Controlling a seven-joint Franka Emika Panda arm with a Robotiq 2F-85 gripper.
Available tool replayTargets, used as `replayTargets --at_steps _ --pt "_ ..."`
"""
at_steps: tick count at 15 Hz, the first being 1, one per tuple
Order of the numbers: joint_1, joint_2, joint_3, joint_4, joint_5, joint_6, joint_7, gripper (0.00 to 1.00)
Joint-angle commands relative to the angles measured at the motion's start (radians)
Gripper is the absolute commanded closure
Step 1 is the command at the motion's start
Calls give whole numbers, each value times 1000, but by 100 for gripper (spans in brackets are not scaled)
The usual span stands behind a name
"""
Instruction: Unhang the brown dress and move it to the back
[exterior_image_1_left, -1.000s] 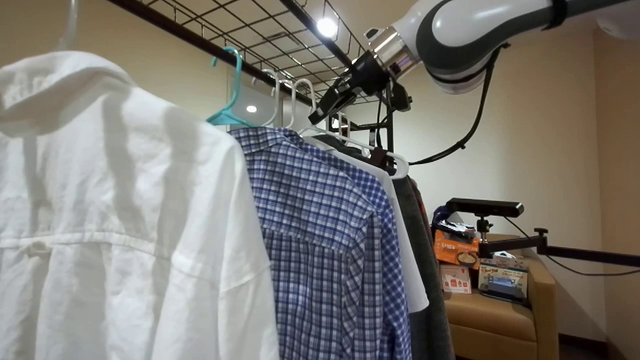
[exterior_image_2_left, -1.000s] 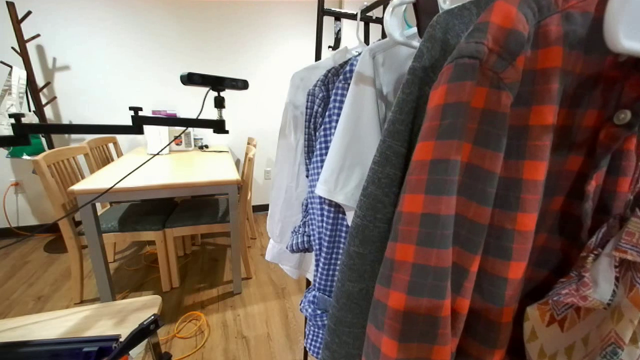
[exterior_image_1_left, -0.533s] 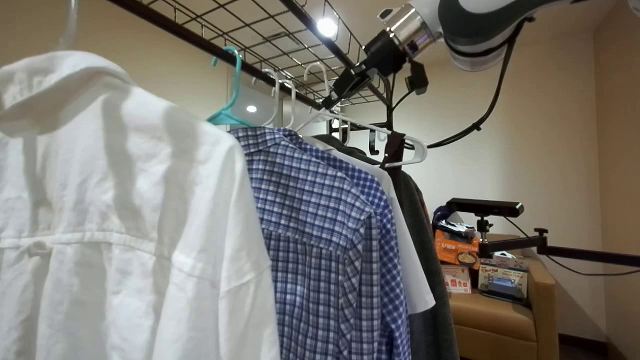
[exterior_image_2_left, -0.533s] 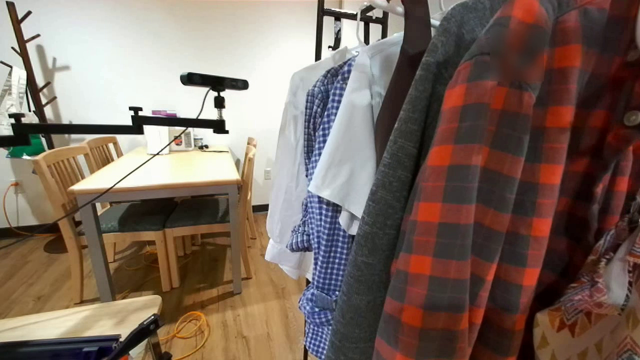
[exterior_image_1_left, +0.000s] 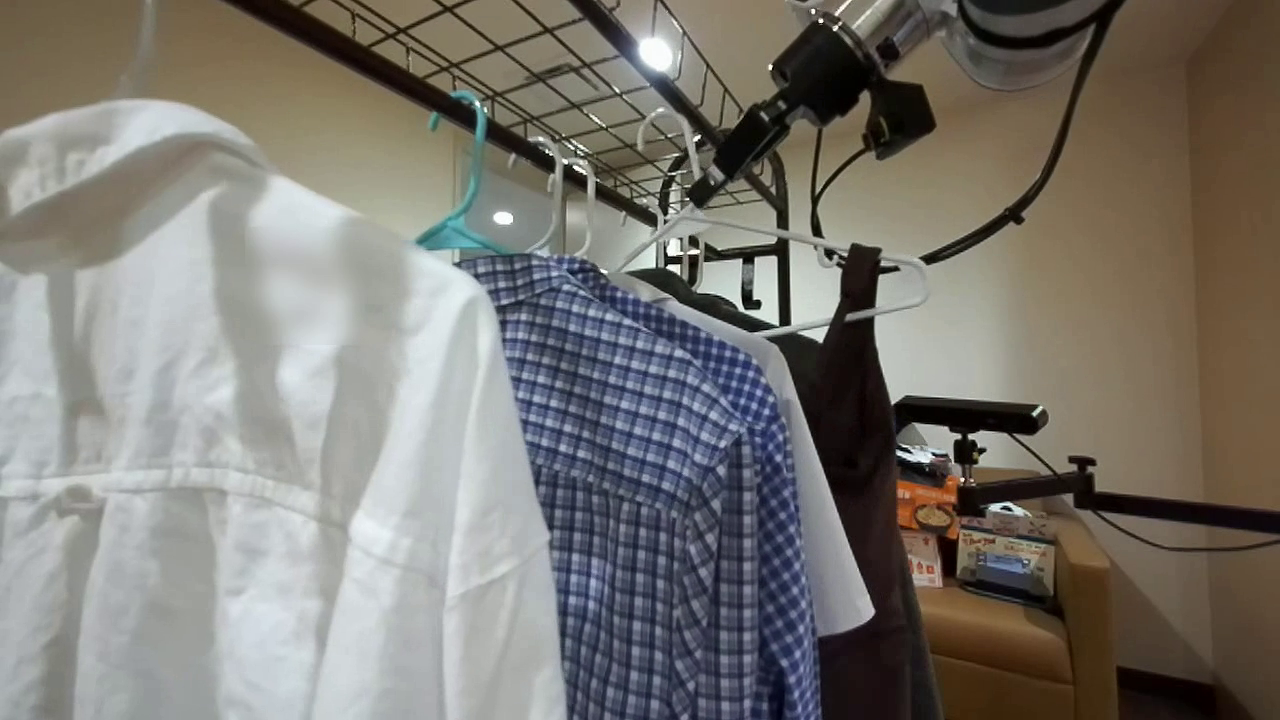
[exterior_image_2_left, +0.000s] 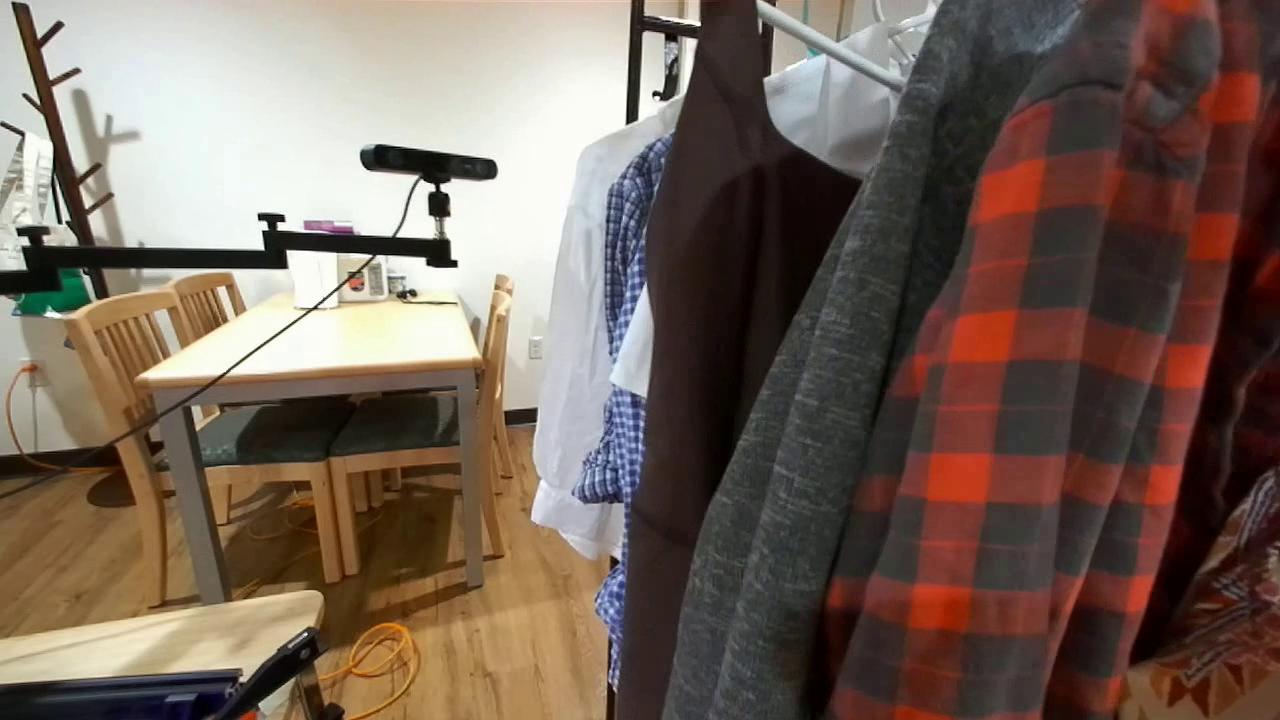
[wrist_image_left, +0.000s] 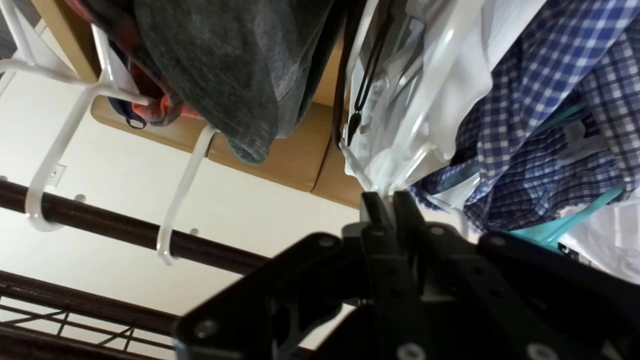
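Note:
The dark brown dress (exterior_image_1_left: 865, 450) hangs by its strap from a white plastic hanger (exterior_image_1_left: 688, 224). My gripper (exterior_image_1_left: 697, 190) is shut on the hanger at its neck, just below the hook. The hook stands in the air, off the rail. The hanger tilts, its strap end reaching outward to the right. The dress (exterior_image_2_left: 715, 300) hangs between the white T-shirt and the dark grey shirt in an exterior view. In the wrist view the fingertips (wrist_image_left: 385, 199) pinch the white hanger; the hook is hidden there, and only thin dark strips of fabric show beside it.
The dark rail (exterior_image_1_left: 390, 85) and wire shelf (exterior_image_1_left: 540, 50) run above. Beside the dress hang a white T-shirt (exterior_image_1_left: 835, 590), blue plaid shirt (exterior_image_1_left: 640, 400), dark grey shirt (exterior_image_2_left: 810, 400) and red plaid shirt (exterior_image_2_left: 1000, 400). A camera on a black arm (exterior_image_1_left: 970, 412) stands before an armchair (exterior_image_1_left: 1000, 640).
My gripper has moved outward from the rail, carrying hanger and dress to the right in an exterior view. More of the dress shows. The grey and red plaid shirts have been pushed aside.

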Motion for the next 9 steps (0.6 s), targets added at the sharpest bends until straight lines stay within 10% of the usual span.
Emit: replayTargets --at_steps 1,9 --pt "31 -102 2 -79 37 -44 -69 93" --pt "70 -190 28 -220 35 -46 -27 91"
